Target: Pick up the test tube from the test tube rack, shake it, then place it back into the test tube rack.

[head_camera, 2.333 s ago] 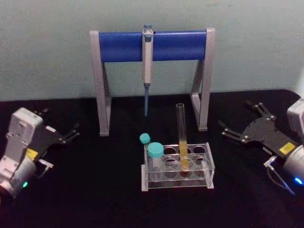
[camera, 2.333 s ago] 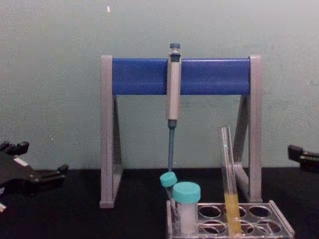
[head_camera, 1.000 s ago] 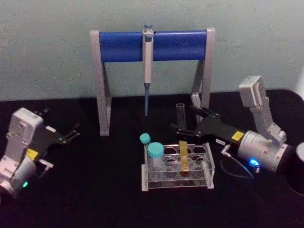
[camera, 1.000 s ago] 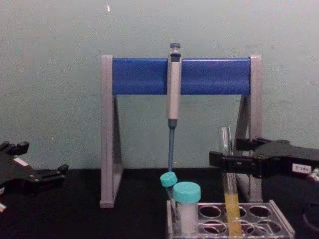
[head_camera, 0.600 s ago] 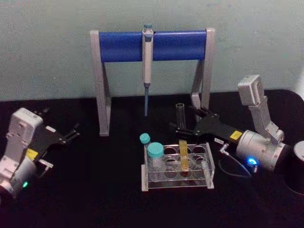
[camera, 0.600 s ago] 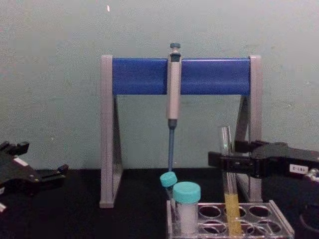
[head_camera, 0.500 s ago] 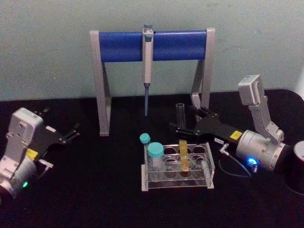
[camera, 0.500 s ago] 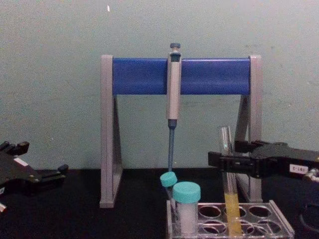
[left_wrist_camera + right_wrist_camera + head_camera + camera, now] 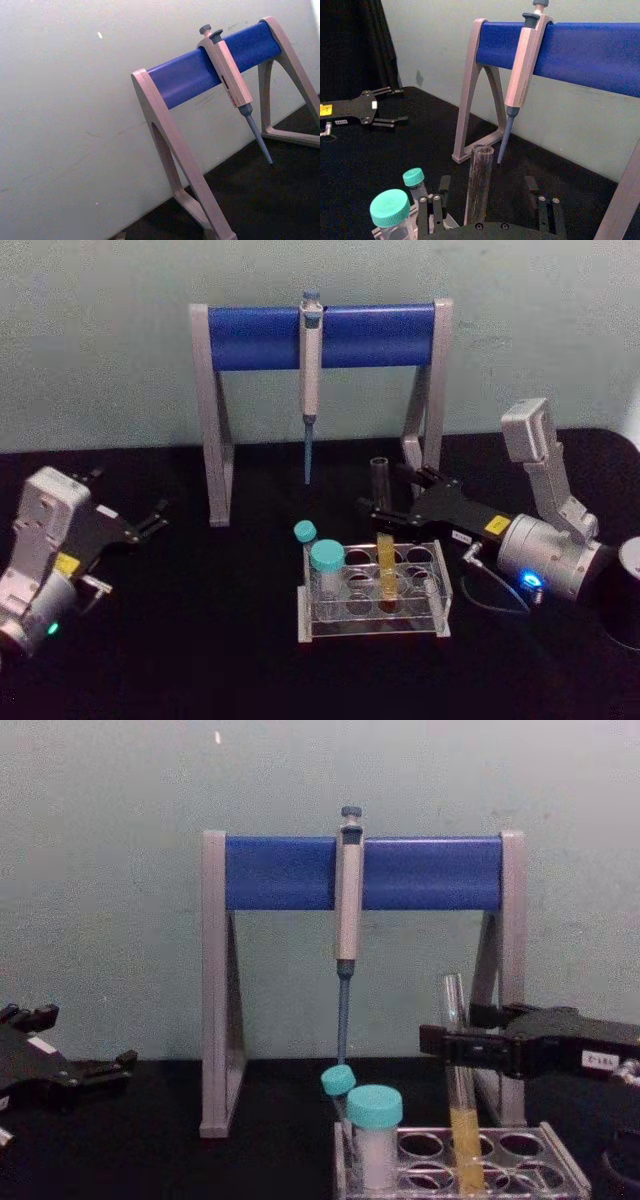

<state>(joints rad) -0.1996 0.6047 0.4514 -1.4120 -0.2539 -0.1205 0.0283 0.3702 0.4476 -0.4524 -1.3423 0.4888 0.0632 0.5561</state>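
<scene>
While the test tube (image 9: 460,1100) stands upright in a hole of the rack (image 9: 372,628), yellow liquid in its lower part, the right hand (image 9: 385,492) straddles its upper part from the rack's right, fingers wide and clear of the glass. The left hand (image 9: 404,104) sits well left of the rack, fingers spread.

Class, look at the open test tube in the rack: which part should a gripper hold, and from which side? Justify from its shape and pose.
Grip the test tube on its bare upper glass, above the test tube rack and the liquid. It stands upright and slim, so come level from the right, fingers either side, as the open right gripper sits now.
</scene>
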